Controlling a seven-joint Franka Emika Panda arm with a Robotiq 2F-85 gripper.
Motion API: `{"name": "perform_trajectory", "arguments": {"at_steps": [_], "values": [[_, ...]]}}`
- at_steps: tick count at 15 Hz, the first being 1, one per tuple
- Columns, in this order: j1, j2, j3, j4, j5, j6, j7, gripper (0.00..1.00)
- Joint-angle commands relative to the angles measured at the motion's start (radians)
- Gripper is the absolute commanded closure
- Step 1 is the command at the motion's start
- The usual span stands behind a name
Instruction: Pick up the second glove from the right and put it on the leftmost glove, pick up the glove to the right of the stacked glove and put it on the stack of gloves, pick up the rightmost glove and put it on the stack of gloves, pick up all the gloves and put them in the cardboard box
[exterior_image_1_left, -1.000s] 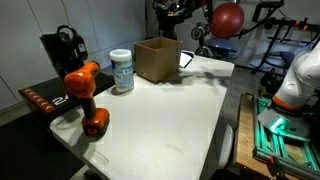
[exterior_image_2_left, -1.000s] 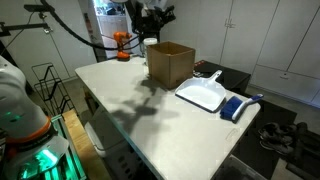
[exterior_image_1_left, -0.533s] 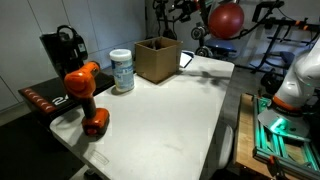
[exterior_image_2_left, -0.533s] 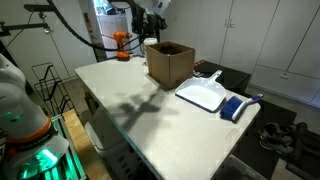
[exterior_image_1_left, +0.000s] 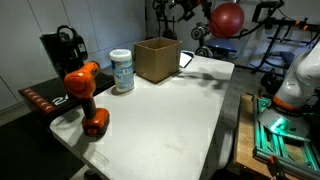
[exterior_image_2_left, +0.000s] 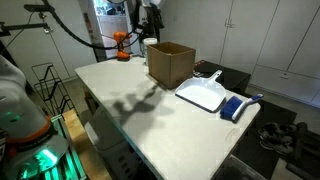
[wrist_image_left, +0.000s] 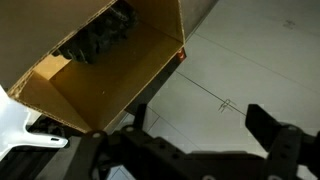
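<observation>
Here, the gripper (wrist_image_left: 205, 150) hangs with fingers (wrist_image_left: 285, 145) spread wide and empty; the gloves (wrist_image_left: 98, 38) lie inside the box (wrist_image_left: 120, 80), below and beyond the fingertips. Best to lift straight up, clear of its rim.

orange drill (exterior_image_1_left: 84, 92) | white canister (exterior_image_1_left: 122, 71) | black machine (exterior_image_1_left: 62, 48) | white dustpan (exterior_image_2_left: 204, 96) | blue brush (exterior_image_2_left: 235, 107)

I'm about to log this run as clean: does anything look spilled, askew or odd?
Nothing stands out. The black gloves lie heaped inside the upright brown cardboard box, none shows on the white table, and the orange drill and white canister stand upright.
</observation>
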Motion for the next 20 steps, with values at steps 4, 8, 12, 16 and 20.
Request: {"name": "perform_trajectory", "arguments": {"at_steps": [4, 8, 12, 16, 20], "values": [[-0.042, -0.117, 0.027, -0.03, -0.497, -0.206, 0.174, 0.0], [-0.032, -0.166, 0.028, -0.003, -0.691, -0.4, 0.157, 0.0], [-0.03, -0.203, 0.041, 0.014, -0.865, -0.525, 0.114, 0.0], [-0.011, -0.207, 0.029, 0.015, -0.909, -0.516, 0.104, 0.0], [-0.004, -0.221, 0.035, 0.015, -0.94, -0.523, 0.09, 0.0]]}}
